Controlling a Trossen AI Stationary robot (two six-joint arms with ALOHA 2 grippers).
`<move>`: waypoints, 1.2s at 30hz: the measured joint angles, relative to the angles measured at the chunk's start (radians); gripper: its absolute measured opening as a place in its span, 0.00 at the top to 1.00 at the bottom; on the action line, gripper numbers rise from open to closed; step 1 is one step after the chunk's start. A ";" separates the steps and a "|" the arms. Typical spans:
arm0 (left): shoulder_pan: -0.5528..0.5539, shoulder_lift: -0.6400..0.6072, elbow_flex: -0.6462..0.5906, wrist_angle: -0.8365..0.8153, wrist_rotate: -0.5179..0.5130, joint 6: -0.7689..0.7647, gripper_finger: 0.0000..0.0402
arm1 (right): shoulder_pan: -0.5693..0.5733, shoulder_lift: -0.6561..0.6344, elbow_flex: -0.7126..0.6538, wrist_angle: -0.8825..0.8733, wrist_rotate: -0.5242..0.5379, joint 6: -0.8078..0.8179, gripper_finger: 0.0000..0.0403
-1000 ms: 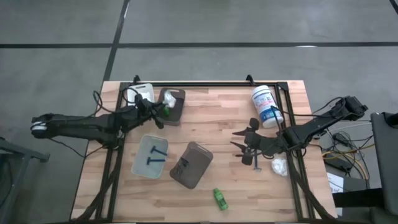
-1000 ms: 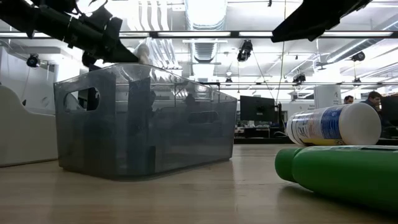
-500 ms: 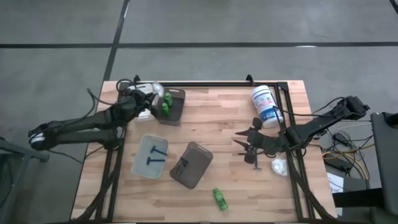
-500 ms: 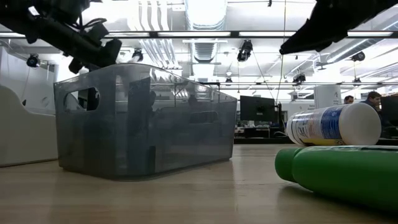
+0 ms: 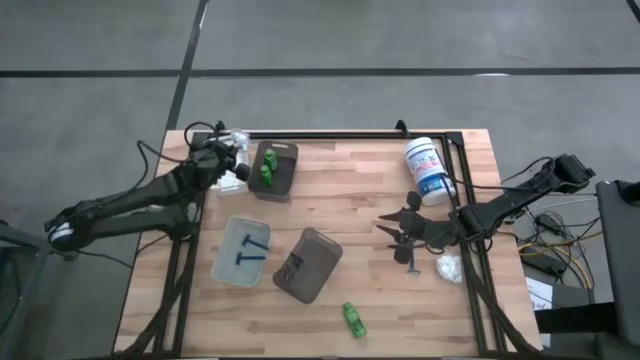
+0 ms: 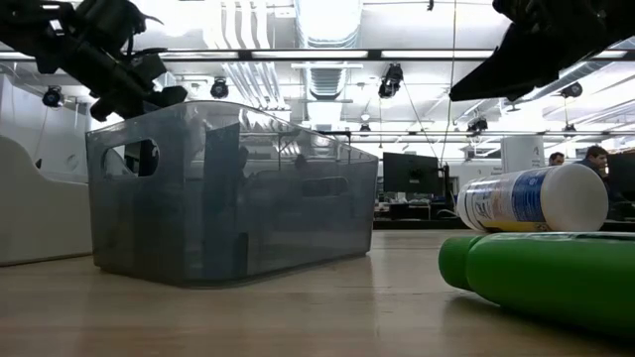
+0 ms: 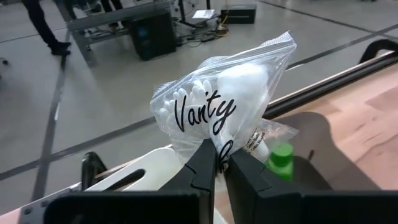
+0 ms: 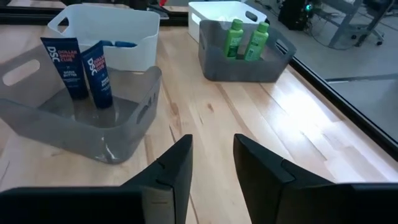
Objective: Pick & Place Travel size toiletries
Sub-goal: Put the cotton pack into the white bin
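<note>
One green bottle (image 5: 353, 320) lies on tabletop (image 5: 360, 190) near edge. Midway: right pincer (image 5: 402, 238) hovers, fingers parted, empty; white packet (image 5: 449, 266) beside it. Far left corner: left pincer (image 7: 216, 163) clamped tight on cotton-swab bag (image 7: 219, 111), beside grey tray (image 5: 277, 171) holding two green bottles (image 5: 267, 168).
</note>
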State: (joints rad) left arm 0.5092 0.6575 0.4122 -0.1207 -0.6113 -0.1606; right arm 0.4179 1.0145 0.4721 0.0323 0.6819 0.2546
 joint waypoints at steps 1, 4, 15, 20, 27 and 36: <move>0.003 0.000 0.000 -0.007 -0.008 0.000 0.94 | 0.000 0.000 -0.002 0.001 0.000 0.000 0.73; 0.012 0.000 0.000 -0.030 -0.019 0.001 0.94 | 0.000 0.000 -0.003 0.003 0.000 0.000 0.75; 0.019 0.014 -0.070 -0.084 -0.019 -0.032 0.94 | 0.001 0.000 -0.003 0.004 0.000 0.000 0.82; 0.019 0.014 -0.109 -0.093 -0.016 -0.043 0.94 | 0.000 0.000 -0.003 0.005 0.000 0.011 0.85; 0.019 0.014 -0.130 -0.099 -0.015 -0.043 0.94 | 0.000 0.000 -0.003 0.006 0.000 0.012 0.85; 0.019 0.014 -0.134 -0.101 -0.021 -0.059 0.83 | 0.000 0.000 -0.003 0.007 0.000 0.027 0.76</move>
State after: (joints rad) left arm 0.5285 0.6712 0.2783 -0.2213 -0.6328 -0.2198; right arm 0.4179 1.0149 0.4686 0.0395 0.6815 0.2816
